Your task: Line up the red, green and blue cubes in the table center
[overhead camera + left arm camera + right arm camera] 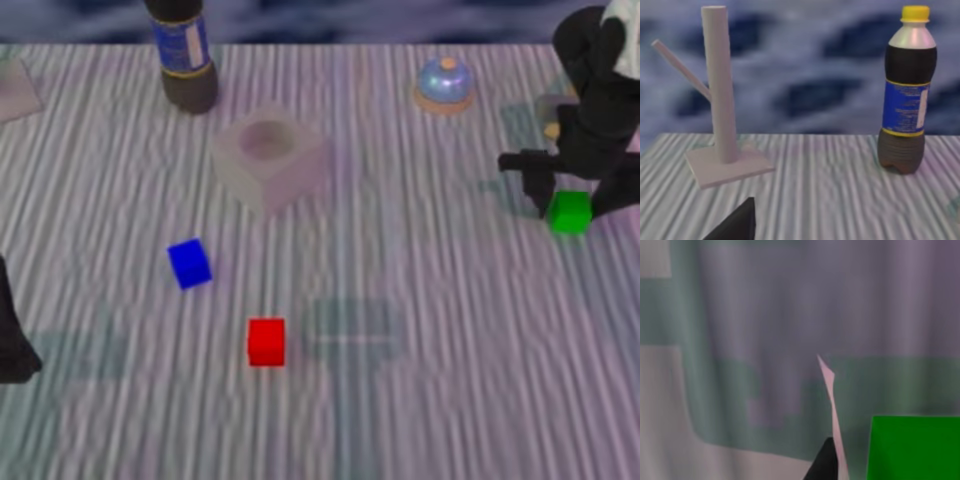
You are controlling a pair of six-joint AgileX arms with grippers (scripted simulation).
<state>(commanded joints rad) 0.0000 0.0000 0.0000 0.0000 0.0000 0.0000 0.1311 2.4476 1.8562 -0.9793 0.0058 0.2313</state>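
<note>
Jaws on my right gripper [568, 196] sit at the small glossy green cube [570, 212], far right of the table; whether they grip it I cannot tell. For a clean lift I'd centre the cube squarely first. My left gripper [15, 355] idles at the left edge. Count: one green, one glossy red cube [266, 342], one glossy blue cube [189, 263].

you see a bright red cube [266, 342], a blue cube [189, 263] and a green cube [570, 212] on a pale ridged grey-lilac table [420, 400]; the bottle [906, 90] is dark with a yellow cap and blue label.
</note>
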